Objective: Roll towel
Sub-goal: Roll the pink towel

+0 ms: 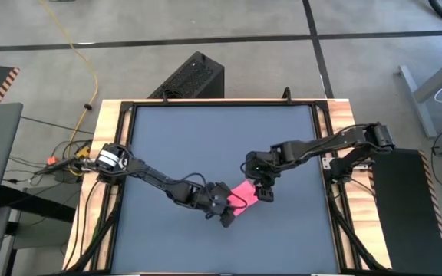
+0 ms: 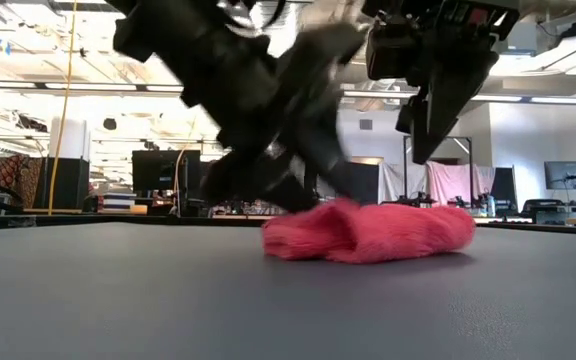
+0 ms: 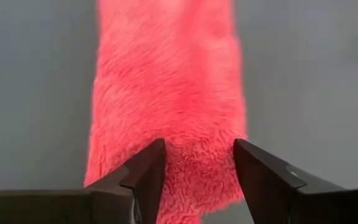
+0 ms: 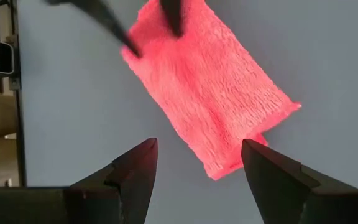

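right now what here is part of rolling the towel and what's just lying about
In the job:
- towel, pink, lying folded on the mat
- left gripper, open over one end of the towel
- right gripper, open above the other end
- mat under the towel

Lying about:
- black box on the floor beyond the table
- yellow cable on the floor

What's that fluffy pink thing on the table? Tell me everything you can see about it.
It is the towel, a small bright pink cloth, plain and fluffy like fleece. It lies on the dark grey table mat as a narrow folded strip, low and rounded along its edges. The left gripper stands open over one end, fingers straddling it; whether they touch is unclear. The right gripper is open above the other end, not touching.
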Robot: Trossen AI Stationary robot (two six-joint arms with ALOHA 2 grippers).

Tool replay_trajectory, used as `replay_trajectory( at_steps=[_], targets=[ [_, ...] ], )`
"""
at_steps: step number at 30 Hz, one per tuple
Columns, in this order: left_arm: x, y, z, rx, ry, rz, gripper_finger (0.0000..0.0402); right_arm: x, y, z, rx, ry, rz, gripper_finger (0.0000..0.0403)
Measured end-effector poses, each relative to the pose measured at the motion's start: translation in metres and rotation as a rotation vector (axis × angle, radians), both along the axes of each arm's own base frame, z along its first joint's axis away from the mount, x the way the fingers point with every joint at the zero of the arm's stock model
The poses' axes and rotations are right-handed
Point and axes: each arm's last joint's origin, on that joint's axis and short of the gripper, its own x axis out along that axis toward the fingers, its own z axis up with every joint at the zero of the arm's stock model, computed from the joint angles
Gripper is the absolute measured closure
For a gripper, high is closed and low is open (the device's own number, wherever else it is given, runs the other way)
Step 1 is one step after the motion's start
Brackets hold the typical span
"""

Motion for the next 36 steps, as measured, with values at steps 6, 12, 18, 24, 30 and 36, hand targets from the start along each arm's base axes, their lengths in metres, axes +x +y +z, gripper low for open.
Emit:
replay_trajectory(
  at_steps=[6,12,18,24,30,36],
  targets=[
    [-0.005,0.002,-0.008,0.013,0.084,0.009,0.0221,0.0,0.006,0.0,-0.022,-0.004,0.012,0.0143],
    [-0.005,0.004,-0.012,0.014,0.098,0.03,0.0221,-0.001,0.009,0.0,-0.046,-0.005,0.014,0.0143],
    [-0.004,0.005,-0.013,-0.013,0.098,0.057,0.0221,-0.001,0.013,-0.001,-0.146,-0.026,0.022,0.0143],
    [-0.004,0.007,-0.013,-0.042,0.1,0.084,0.0221,-0.001,0.013,-0.001,-0.149,-0.027,0.023,0.0143],
    [-0.006,0.01,-0.016,-0.068,0.145,0.097,0.0276,-0.001,0.013,-0.001,-0.148,-0.027,0.022,0.0143],
    [-0.007,0.011,-0.017,-0.07,0.157,0.106,0.0388,-0.001,0.013,-0.001,-0.147,-0.026,0.022,0.0143]
  ],
)
